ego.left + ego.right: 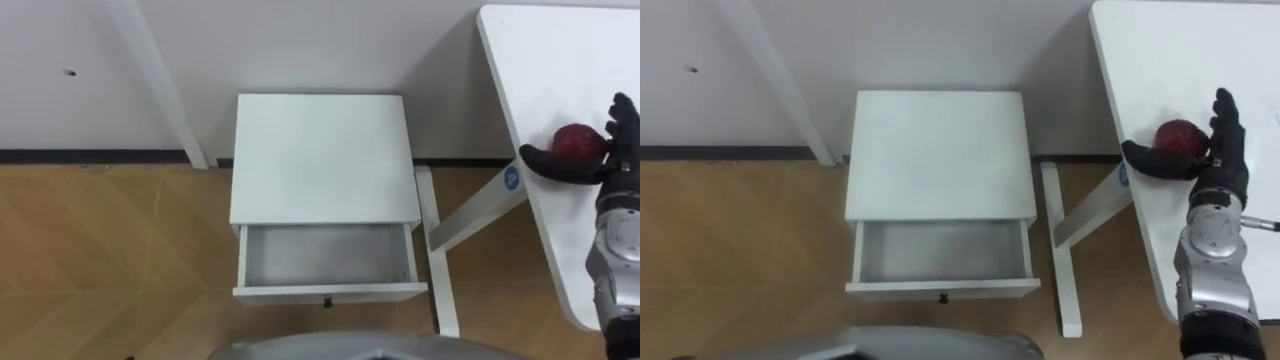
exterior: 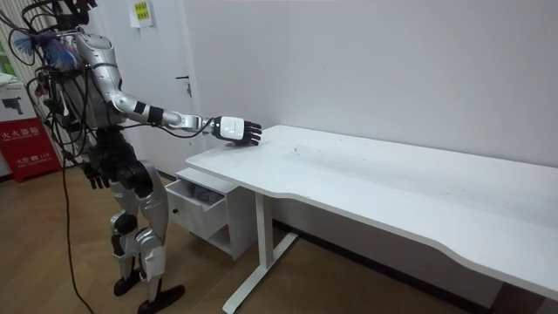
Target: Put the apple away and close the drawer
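Table point(image 1: 540, 60) corner: the apple point(image 1: 578, 142) was found lying in the crook of the right hand point(image 1: 610, 170), between the spread thumb point(image 1: 545, 162) and nearly straight fingers point(image 1: 625, 120), not yet clasped. The open drawer point(image 1: 325, 292) was noted well apart to the left and lower down. The left hand point(image 2: 98, 177) was seen hanging by the hip.

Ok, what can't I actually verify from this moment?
- Grip: whether the right hand holds the apple or merely rests against it. In the eye views the apple hides the contact.
- Back of the open drawer: covered by the cabinet top in the eye views, too small in the room view.
- Far end of the table: cut off by the eye views' right edge.
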Robot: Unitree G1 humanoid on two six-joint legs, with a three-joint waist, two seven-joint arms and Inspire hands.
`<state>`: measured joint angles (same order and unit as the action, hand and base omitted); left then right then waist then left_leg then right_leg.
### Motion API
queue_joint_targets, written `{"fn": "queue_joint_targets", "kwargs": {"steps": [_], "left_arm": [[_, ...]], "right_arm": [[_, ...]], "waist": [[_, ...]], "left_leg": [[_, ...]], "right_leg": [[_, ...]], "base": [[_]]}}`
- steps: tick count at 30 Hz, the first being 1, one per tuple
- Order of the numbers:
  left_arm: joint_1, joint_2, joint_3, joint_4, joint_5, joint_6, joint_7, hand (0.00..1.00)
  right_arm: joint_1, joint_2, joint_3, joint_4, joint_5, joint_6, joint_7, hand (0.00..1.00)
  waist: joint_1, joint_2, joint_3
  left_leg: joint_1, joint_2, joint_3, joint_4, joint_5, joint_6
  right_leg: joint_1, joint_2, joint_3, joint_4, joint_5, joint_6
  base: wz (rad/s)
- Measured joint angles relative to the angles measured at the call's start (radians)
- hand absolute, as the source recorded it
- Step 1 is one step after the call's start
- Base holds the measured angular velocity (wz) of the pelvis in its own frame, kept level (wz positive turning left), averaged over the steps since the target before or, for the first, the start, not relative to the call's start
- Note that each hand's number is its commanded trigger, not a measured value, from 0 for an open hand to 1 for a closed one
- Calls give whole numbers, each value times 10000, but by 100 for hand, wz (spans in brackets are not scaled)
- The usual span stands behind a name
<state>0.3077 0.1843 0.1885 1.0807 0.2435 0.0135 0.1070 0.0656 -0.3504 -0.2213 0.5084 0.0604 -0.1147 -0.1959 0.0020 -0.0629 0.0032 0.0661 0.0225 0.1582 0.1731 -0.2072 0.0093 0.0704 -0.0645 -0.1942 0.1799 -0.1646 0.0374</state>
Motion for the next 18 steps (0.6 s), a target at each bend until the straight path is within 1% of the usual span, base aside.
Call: {"fn": "queue_joint_targets", "kwargs": {"steps": [1, 3, 5, 9, 12, 16, 18], "left_arm": [[11, 5, -1, 0, 5, 2, 16, 0], [22, 11, -41, 0, 9, 2, 132, 0], [14, 12, -55, -2, 10, -2, 132, 0], [6, 30, -79, -4, 12, -85, 132, 0], [2, 64, -91, 0, 13, -111, 122, 0], [-55, 68, -91, 52, 15, -111, 107, 0], [-125, 67, -91, 269, 18, -97, 84, 0]], "right_arm": [[-6, -9, -11, 10, -19, -8, -28, 100], [-5, -16, -12, 192, -250, -159, -101, 100], [-4, -21, -18, 249, -370, -232, -88, 100], [-3, -20, -14, 313, -525, -301, -63, 100], [-2, -20, 26, 352, -734, -366, 25, 100], [5, -6, 62, 350, -1132, -354, 118, 100], [3, 18, 145, 307, -1302, -244, 168, 100]], "waist": [[-7, -8, -3], [-26, -39, -17], [-57, -52, -27], [-76, -57, -29], [-70, -99, -31], [2, -142, -23], [42, -156, -17]], "left_leg": [[-4, 0, -3, -1, 0, 0], [-14, 1, -18, -4, -1, -2], [-10, 6, -21, -9, -2, -4], [-3, 5, -21, -17, -3, -4], [9, 5, -20, -17, -3, -4], [54, 2, 5, -36, -2, -4], [157, 12, 14, -65, -5, -6]], "right_leg": [[5, 1, -6, -14, 0, 0], [48, 13, -22, -103, 0, 0], [52, 19, -28, -104, 0, 0], [52, 17, -25, -104, 0, 0], [56, 18, -4, -103, 0, -1], [81, 14, 5, -102, 0, -1], [161, 22, 6, -101, 0, 0]], "base": [[0], [0], [0], [0], [0], [0], [0]]}}
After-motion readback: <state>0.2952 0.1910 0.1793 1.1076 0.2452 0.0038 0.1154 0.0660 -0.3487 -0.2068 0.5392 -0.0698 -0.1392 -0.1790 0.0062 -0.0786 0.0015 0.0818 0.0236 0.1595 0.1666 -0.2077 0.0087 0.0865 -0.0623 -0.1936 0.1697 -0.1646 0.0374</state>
